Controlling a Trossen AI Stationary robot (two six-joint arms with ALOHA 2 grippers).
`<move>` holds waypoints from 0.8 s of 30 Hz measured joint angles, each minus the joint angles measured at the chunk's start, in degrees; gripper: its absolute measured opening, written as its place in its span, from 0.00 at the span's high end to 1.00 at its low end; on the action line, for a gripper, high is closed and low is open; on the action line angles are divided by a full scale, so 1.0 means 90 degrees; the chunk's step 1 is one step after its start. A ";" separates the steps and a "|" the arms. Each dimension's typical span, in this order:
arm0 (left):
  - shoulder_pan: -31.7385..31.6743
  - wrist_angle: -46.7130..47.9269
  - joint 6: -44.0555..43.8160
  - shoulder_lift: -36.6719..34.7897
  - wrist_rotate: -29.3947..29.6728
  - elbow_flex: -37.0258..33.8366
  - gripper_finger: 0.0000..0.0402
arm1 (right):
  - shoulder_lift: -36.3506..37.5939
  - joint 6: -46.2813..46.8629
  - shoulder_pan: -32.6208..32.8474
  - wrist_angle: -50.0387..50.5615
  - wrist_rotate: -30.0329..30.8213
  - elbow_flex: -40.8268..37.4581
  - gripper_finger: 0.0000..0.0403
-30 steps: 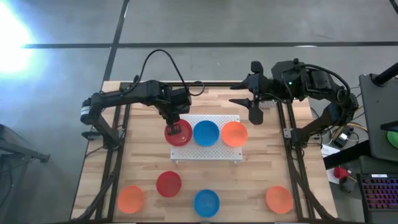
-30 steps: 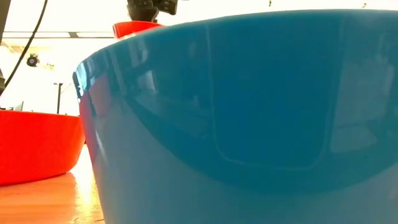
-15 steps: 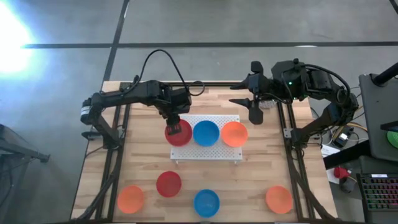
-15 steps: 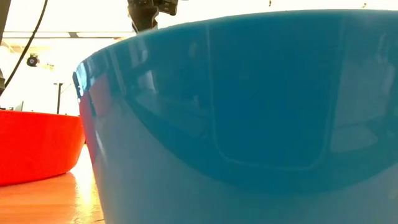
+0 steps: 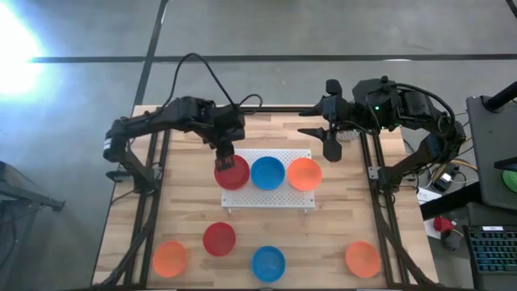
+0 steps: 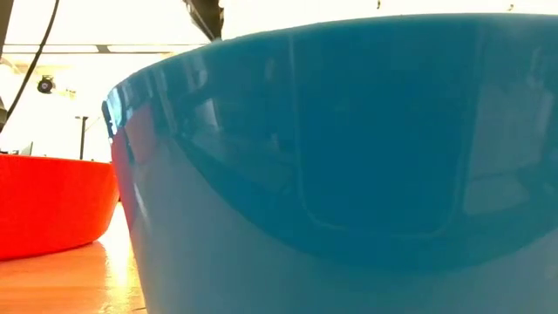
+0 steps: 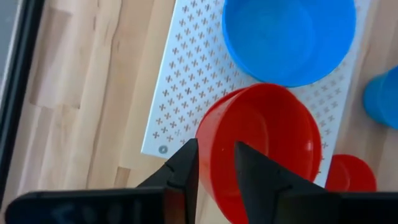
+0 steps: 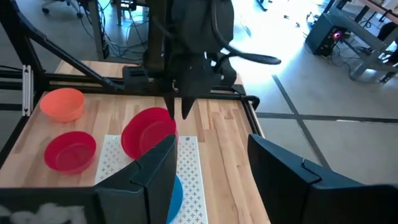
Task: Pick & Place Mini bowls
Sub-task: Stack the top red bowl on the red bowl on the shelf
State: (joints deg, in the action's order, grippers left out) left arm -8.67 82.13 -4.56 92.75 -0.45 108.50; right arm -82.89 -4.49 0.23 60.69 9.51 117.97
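Letting go of the red mini bowl (image 5: 232, 172) by its thin rim, my left gripper (image 7: 214, 167) left it on the white perforated board (image 5: 299, 197). It seemed light, stiff, slick plastic, so the rim was probably the only grip; my right gripper (image 8: 208, 163) waited open at the desk's (image 5: 323, 242) far edge.

A pale wooden table (image 5: 186, 218) stands on grey concrete floor (image 5: 266, 28), bright glare at one corner.

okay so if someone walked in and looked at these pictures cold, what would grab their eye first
Probably the left gripper, its fingers parted over the rim of a tilted red bowl at the left end of the white perforated board, beside a blue bowl and an orange bowl. Next, a blue bowl fills the low view.
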 joint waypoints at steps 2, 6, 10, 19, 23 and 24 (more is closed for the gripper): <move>0.0000 -0.0001 0.0079 -0.0005 0.0000 0.0055 0.77 | 0.0000 0.0000 0.0000 0.0000 0.0001 0.0000 0.52; 0.0000 0.0131 0.0284 -0.0002 -0.0124 -0.0019 0.80 | 0.0000 0.0000 0.0002 0.0000 -0.0001 0.0000 0.52; 0.0000 0.0160 0.0442 0.0012 -0.0074 -0.0215 0.92 | 0.0000 0.0000 0.0001 0.0000 -0.0001 0.0000 0.52; 0.0000 0.0151 0.0457 0.0012 0.0165 -0.0308 1.00 | -0.0010 0.0000 0.0001 -0.0001 -0.0001 0.0000 0.52; 0.0000 0.0151 0.0452 0.0012 0.0165 -0.0310 1.00 | -0.0010 0.0000 0.0000 -0.0001 -0.0001 0.0000 0.52; 0.0000 0.0151 0.0450 0.0012 0.0165 -0.0310 1.00 | -0.0010 0.0000 0.0001 0.0000 -0.0003 0.0000 0.52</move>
State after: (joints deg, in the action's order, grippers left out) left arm -8.67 83.48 -0.51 92.86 1.04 105.71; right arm -82.98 -4.49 0.24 60.69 9.48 117.97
